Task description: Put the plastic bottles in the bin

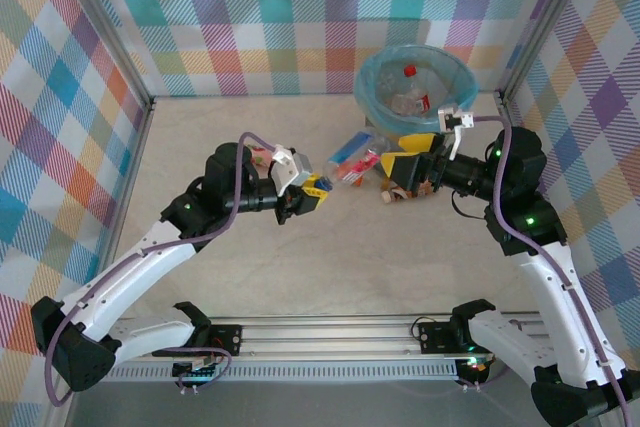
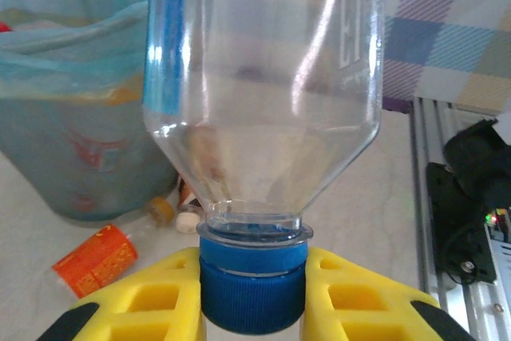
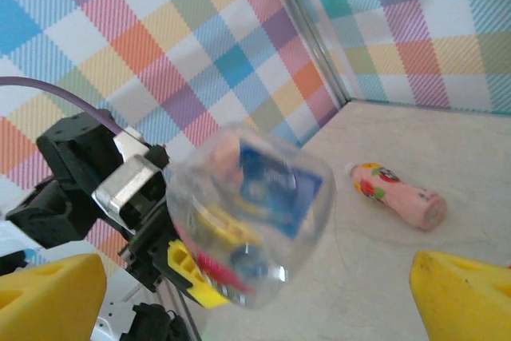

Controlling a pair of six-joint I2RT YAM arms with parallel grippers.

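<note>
The left claw [image 2: 251,303] pinches a clear bottle [image 2: 263,77] by its blue cap, long axis pointing toward 2 o'clock at the right claw [image 1: 408,154]. That one gapes wide and empty, nearer the bin [image 1: 375,75] at its 12 o'clock.

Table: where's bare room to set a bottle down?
Bare: the table far left, between left wall and left arm; also the strip between both arms and the rail. Crowded: loose bottles before the bin, beside the right gripper.
</note>
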